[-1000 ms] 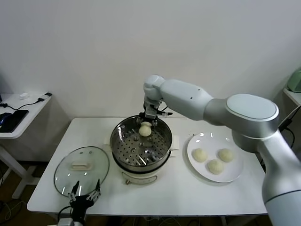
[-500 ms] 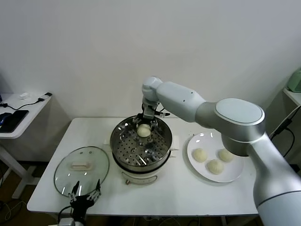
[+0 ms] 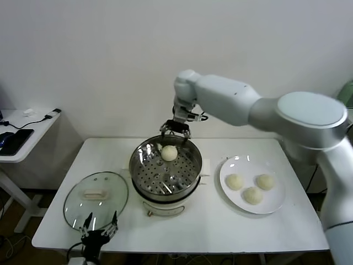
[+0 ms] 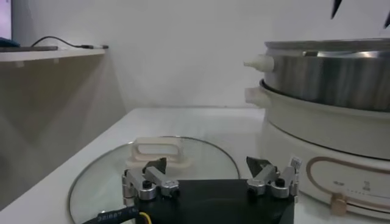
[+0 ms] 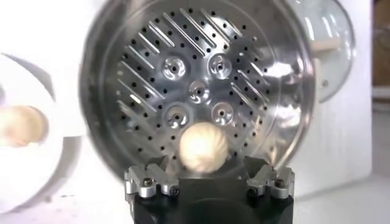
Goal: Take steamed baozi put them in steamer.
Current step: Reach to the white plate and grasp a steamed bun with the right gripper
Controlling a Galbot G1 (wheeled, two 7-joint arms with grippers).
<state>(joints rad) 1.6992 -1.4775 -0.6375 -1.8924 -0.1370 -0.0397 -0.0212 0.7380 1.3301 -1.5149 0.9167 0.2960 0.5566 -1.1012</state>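
The steamer (image 3: 135, 165) stands mid-table, a shiny steel pot with a perforated tray (image 5: 201, 91) on a white base (image 4: 317, 140). One baozi (image 3: 169, 153) lies on the tray near its far side, loose, and shows again as the baozi (image 5: 203, 146) in the right wrist view. My right gripper (image 3: 175, 130) hovers just above it, open, with nothing between its fingers; the right gripper (image 5: 208, 173) has its jaws wide on either side. Three baozi (image 3: 252, 195) rest on the white plate (image 3: 242, 164) to the right. My left gripper (image 3: 99, 232) waits open at the table's front edge, and the left gripper (image 4: 210, 170) faces the lid.
A round glass lid (image 3: 95, 199) with a white handle lies flat left of the steamer, and the lid (image 4: 152, 164) sits right before my left gripper. A side table (image 3: 22, 132) with a phone and cables stands at far left. A wall runs behind the table.
My right gripper opened and let go of the baozi, which now rests on the steamer tray. The gripper then rose and drew back above the pot's far rim. The left arm stayed still.
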